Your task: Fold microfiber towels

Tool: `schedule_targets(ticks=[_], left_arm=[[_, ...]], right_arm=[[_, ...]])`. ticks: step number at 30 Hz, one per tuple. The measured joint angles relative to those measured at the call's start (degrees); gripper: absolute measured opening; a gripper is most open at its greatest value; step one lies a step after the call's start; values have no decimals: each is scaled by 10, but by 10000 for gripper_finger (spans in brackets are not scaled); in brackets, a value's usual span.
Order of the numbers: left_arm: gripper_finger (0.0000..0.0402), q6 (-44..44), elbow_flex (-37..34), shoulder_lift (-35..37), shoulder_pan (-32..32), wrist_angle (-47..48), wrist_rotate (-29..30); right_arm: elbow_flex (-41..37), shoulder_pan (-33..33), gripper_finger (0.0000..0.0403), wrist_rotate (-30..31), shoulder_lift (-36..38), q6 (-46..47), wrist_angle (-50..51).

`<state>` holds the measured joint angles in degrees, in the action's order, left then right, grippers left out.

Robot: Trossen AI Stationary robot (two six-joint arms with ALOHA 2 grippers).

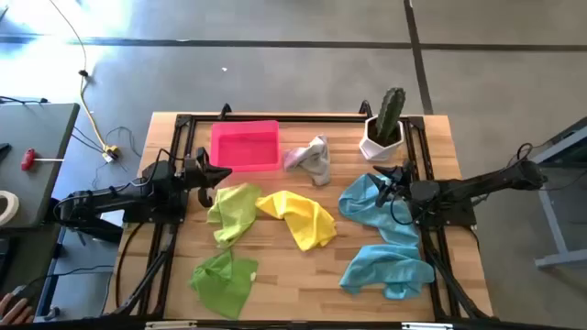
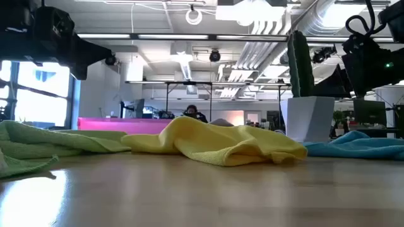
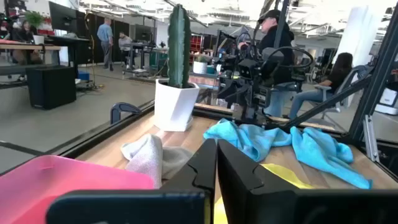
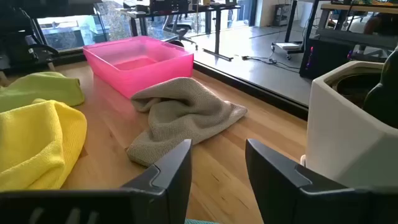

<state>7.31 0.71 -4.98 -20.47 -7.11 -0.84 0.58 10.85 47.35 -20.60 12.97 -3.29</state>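
While nothing is yet held, this is how I stand:
Left gripper (image 1: pixel 223 174): raised at the worktop's (image 1: pixel 275 275) left edge beside the pink tray (image 1: pixel 244 145), jaws pressed together, empty.
Right gripper (image 4: pixel 217 163): raised at the right edge, jaws spread, empty, facing the grey towel (image 4: pixel 183 115).
Towels: all crumpled and unfolded; lime towel (image 1: pixel 234 211) touching the yellow towel (image 1: pixel 298 218) mid-worktop, green towel (image 1: pixel 223 280) front left, two light blue towels (image 1: pixel 383 234) on my right, overlapping.
Risk, blues: pinching where they overlap, I could lift both together.
Risk, grey: it lies near the potted cactus (image 1: pixel 385 126); a wide swing might knock the pot.
Risk, lime and yellow: dragging one could pull its neighbour along.
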Motion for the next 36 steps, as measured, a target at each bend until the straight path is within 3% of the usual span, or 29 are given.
schedule_targets(ticks=[36], left_arm=[[5,2,0,0,-1,0,7]], right_arm=[[0,0,142,0,0,18,-38]])
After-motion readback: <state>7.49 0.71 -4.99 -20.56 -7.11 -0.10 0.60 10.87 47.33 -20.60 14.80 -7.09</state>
